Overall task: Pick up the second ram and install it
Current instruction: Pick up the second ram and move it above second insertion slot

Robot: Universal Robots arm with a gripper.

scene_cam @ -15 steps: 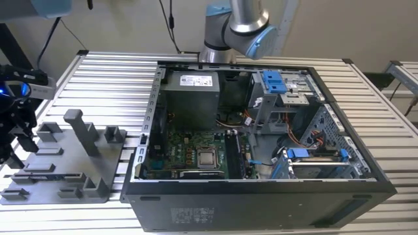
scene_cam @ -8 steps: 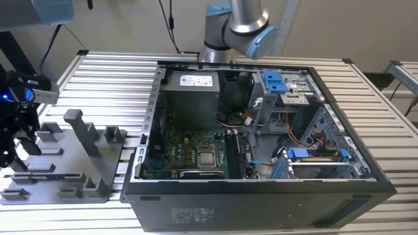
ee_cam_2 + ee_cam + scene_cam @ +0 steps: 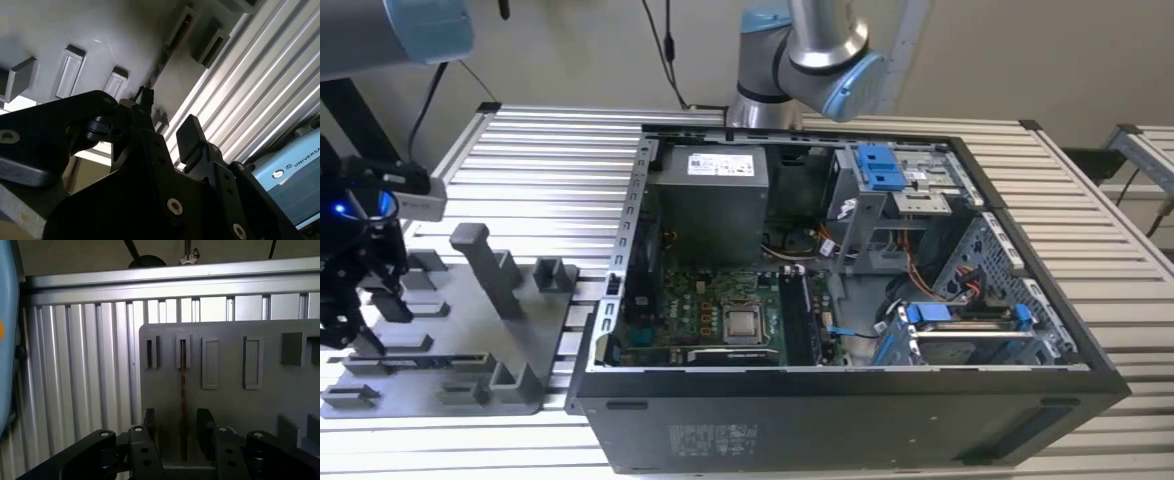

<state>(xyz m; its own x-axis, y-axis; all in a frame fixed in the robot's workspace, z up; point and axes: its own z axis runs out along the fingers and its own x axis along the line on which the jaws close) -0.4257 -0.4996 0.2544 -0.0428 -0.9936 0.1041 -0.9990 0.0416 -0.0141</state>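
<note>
Fingers (image 3: 204,424) are seen spread astride the second ram (image 3: 183,382) — seemingly untouched — slotted in the holder (image 3: 467,335) at the case's (image 3: 854,425) 9 o'clock.

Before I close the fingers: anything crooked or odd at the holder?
Nothing stands out. The second ram stands on edge, straight in its slot on the grey holder, with the open gripper straddling it, a finger each side.

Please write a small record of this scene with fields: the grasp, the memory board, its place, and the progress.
grasp: hand open, one finger on each side of the second ram, gaps visible
board pose: on edge in a slot of the gray holder
place: holder on slatted table, at the exterior view's left of the open computer case
progress: not yet lifted
</note>
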